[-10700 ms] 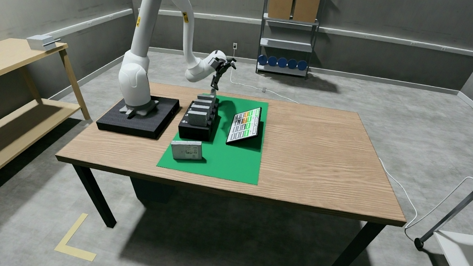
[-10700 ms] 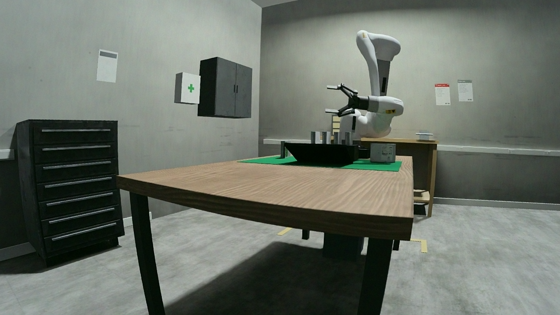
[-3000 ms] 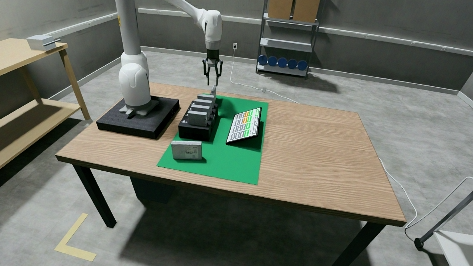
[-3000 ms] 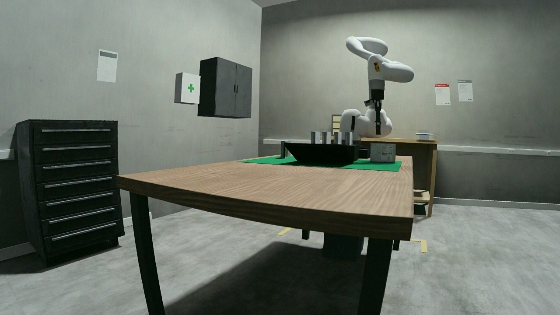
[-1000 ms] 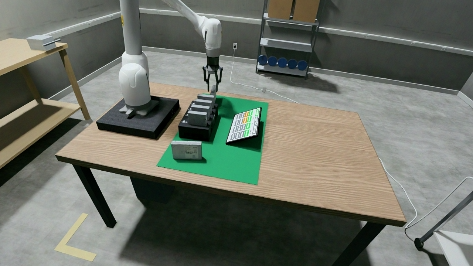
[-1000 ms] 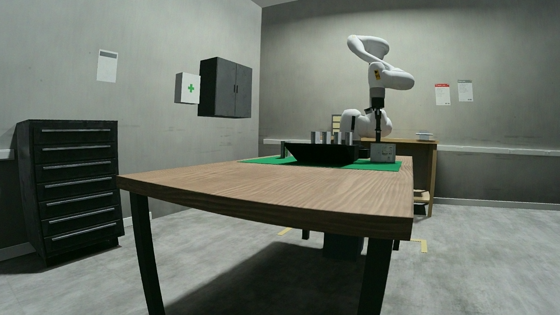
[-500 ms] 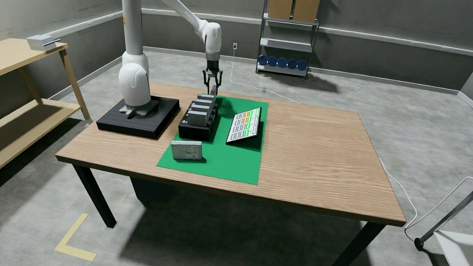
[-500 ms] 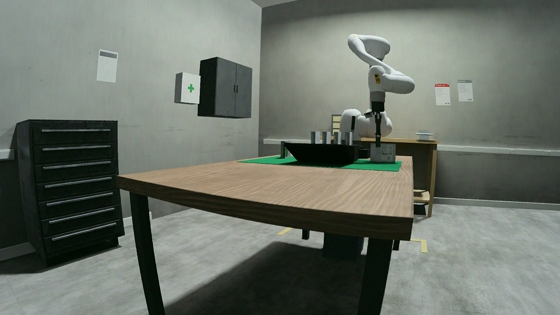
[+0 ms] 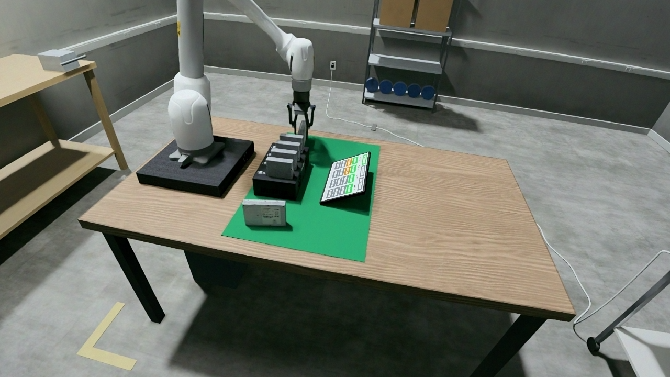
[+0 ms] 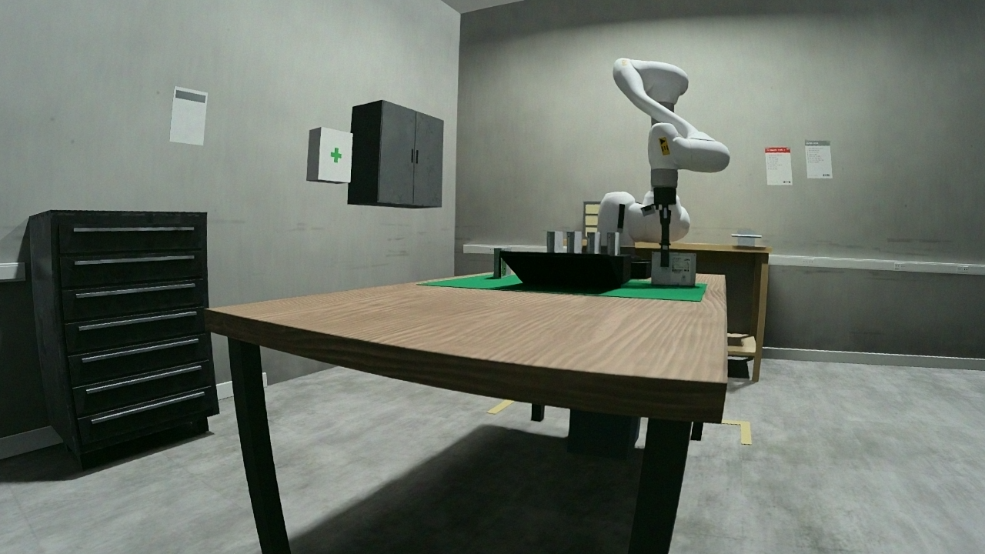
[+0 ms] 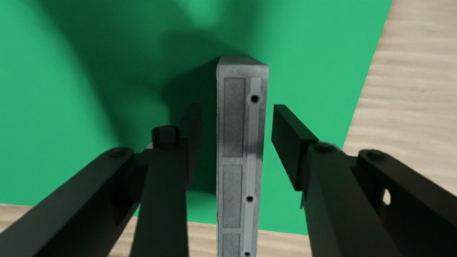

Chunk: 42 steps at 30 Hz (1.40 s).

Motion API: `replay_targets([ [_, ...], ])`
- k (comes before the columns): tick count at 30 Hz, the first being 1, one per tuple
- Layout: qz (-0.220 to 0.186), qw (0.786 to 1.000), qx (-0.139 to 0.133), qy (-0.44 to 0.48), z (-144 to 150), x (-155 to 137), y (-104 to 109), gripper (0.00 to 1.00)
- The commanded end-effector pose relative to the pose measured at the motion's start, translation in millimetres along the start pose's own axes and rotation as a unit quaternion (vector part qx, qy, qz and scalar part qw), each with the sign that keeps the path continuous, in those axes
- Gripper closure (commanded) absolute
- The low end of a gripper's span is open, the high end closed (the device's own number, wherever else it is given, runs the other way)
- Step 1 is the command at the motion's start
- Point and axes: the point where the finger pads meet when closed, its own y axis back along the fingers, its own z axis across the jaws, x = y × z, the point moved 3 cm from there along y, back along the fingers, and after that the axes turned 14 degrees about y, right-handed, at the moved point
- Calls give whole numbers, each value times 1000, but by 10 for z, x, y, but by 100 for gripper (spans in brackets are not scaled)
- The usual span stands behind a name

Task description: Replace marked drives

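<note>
We have our black two-fingered pincer (image 9: 301,127) (image 10: 665,260) (image 11: 237,122) released, its fingers apart on either side of an upright grey rectangular drive (image 9: 303,130) (image 10: 682,269) (image 11: 233,118) on the green rectangular mat (image 9: 327,232) (image 10: 678,294) (image 11: 321,71), beside the black box-shaped dock (image 9: 275,187) (image 10: 571,268) that holds four grey drives

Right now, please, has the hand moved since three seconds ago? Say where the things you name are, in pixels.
Yes, downward: in the top view its hand's fingertips flank the drive (image 9: 303,130) (image 10: 682,272) (image 11: 233,196) behind the dock (image 9: 275,188) (image 10: 640,268), no longer above.
</note>
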Motion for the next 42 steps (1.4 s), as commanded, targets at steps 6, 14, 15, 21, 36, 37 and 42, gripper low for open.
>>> replay_targets([
  [6,0,1000,0,0,-4,-1,-77,60],
  [14,0,1000,0,0,-4,-1,-124,60],
  [15,0,1000,0,0,-4,-1,-126,60],
  [21,0,1000,0,0,-4,-1,-129,60],
  [36,0,1000,0,0,-4,-1,-129,74],
  [37,0,1000,0,0,-4,-1,-129,74],
  [42,0,1000,0,0,-4,-1,-125,75],
])
